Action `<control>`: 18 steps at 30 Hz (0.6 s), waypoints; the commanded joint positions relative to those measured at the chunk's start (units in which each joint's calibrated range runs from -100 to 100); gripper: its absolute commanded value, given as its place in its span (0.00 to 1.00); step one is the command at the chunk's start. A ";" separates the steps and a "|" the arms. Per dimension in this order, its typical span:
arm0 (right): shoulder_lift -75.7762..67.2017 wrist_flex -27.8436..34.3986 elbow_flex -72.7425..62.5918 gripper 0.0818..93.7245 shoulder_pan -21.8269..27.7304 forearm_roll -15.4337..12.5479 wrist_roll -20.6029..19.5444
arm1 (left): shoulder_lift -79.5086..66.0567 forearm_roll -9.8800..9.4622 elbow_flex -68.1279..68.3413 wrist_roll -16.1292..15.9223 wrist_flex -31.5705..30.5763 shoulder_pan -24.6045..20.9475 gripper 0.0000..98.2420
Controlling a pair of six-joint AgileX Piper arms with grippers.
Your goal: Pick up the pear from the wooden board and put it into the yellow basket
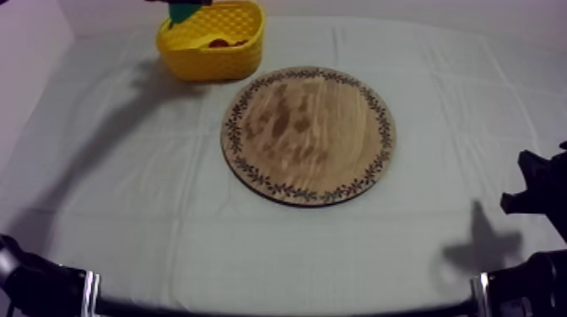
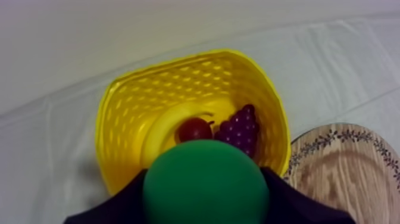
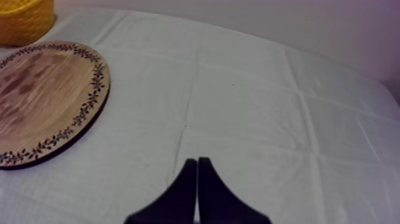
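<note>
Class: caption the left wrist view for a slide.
Left gripper holds the pear over the yellow basket with banana, grapes, small red fruit.

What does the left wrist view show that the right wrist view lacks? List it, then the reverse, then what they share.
Left wrist view, not the right: the pear held in the left gripper over the basket, inside which a banana, a small red fruit and grapes lie. Right wrist view, not the left: the right gripper, shut on nothing, over the cloth. Both: the board, the basket and the cloth.
</note>
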 commanded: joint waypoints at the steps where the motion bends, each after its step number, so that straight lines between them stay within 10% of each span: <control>1: 0.01 0.01 0.05 0.00 -0.01 0.01 0.02 | 2.51 -0.03 -1.69 -0.24 -0.50 -0.02 0.44; 18: 0.01 0.01 0.05 0.00 -0.01 0.01 -0.01 | 21.32 -2.43 -16.52 -0.03 -2.71 0.13 0.42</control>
